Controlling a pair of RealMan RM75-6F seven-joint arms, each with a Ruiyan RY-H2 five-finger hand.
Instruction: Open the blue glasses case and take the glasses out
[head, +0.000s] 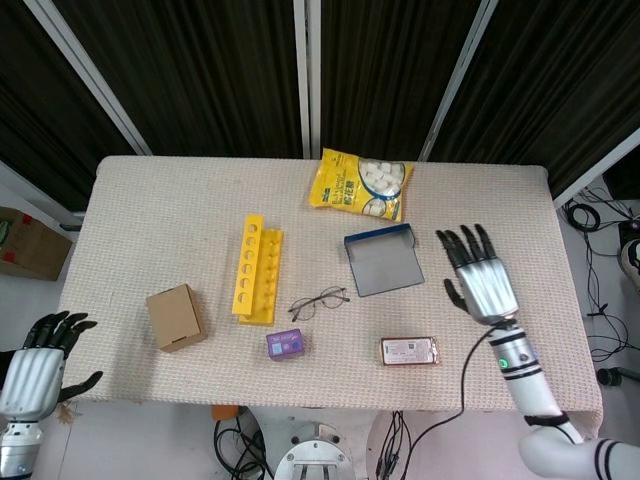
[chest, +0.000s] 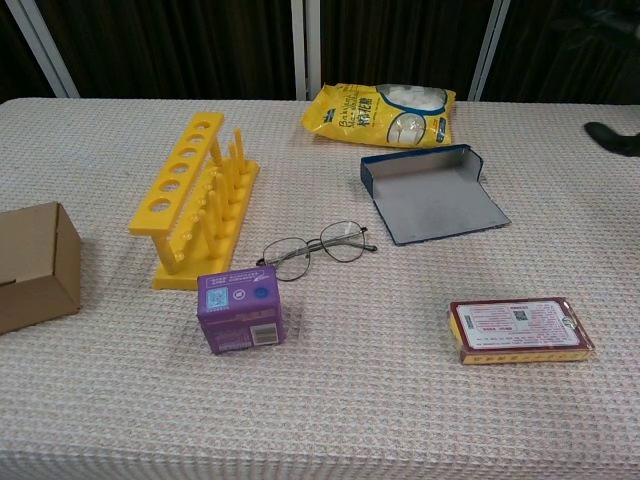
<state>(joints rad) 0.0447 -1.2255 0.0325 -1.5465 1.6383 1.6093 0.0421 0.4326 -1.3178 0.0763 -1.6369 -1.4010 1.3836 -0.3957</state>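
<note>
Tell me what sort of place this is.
Probably a lab or robot test room: a cloth-covered table set against dark curtains, loose cables on the floor, and unrelated props like a yellow tube rack laid out.

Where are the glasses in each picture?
Head view: the glasses lie near the middle of the table, just right of the yellow rack.
Chest view: the glasses lie near the middle, between the yellow rack and the open blue case.
Shared landmark: the purple box sits just in front of the glasses in both.
</note>
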